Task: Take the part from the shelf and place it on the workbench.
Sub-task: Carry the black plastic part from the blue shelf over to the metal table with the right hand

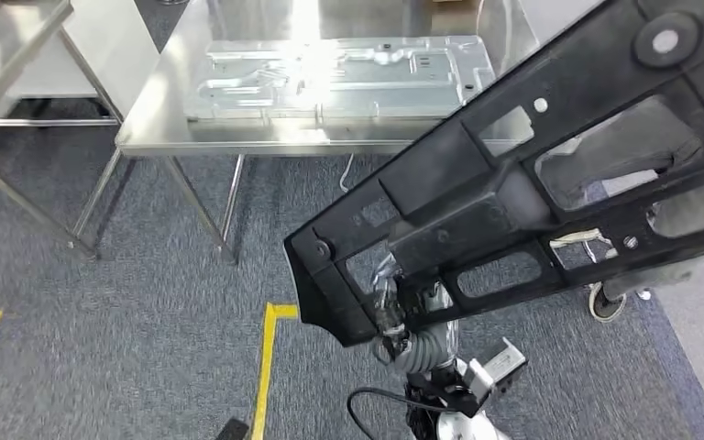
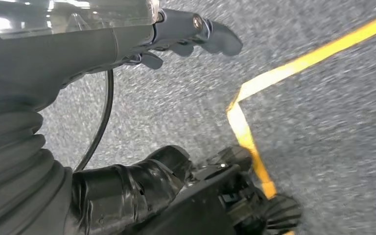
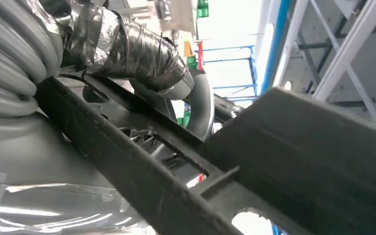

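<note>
Far off at the left, a metal shelf frame [image 1: 14, 110] stands on the grey carpet [image 1: 147, 302], its thin legs planted beside the workbench [image 1: 160, 115]. Yellow tape lines [image 1: 266, 367] mark the carpet near me, one corner at the left edge and one right-angled strip nearer the middle. That workbench is a shiny steel table at the far centre, glaring under the lights, and a flat stamped metal sheet [image 1: 339, 78] with ribs and cut-outs lies on its top.

My left hand [image 2: 186, 36] hangs over the carpet beside a yellow tape corner, holding nothing, its dark fingers loosely curled yet apart.

Right of centre, I hold the part [image 1: 513, 192] up in the air, well apart from the workbench top and nearer to me than the table. It is a long black plastic frame, matte, tilted so that its near end sits low by my wrist and its far end rises to the upper right. Several rectangular and rounded openings pierce it, small round holes dot its face, and a round boss sits near its high end. My right hand [image 3: 142, 54] is clamped on the low end of the part, the taped thumb pressed over one bar of the frame.
</note>
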